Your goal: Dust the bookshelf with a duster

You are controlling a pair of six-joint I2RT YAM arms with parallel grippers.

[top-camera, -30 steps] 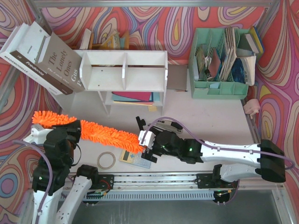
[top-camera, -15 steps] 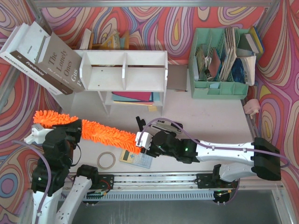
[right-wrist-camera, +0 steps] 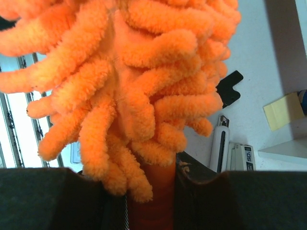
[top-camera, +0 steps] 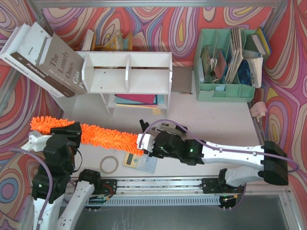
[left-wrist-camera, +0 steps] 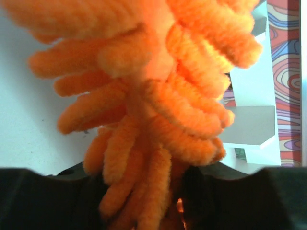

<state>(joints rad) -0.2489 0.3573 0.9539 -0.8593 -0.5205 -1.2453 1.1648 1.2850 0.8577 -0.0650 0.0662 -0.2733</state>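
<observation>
Swirly walls (top-camera: 158, 28) ringed the white surface (top-camera: 220, 120). On the near side of the bookshelf (top-camera: 127, 60) stretched the duster (top-camera: 105, 135): soft, light, floppy, best held by its stiff handle (right-wrist-camera: 153, 191). The right fingers (right-wrist-camera: 201, 196) pinched that handle. Whether the left fingers (left-wrist-camera: 216, 196) squeezed the fluff, nobody could tell.

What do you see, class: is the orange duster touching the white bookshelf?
Apart. The top external view shows a strip of bare table between the duster and the bookshelf.

Left claw (top-camera: 73, 131) high, right claw (top-camera: 143, 143) clamped
</observation>
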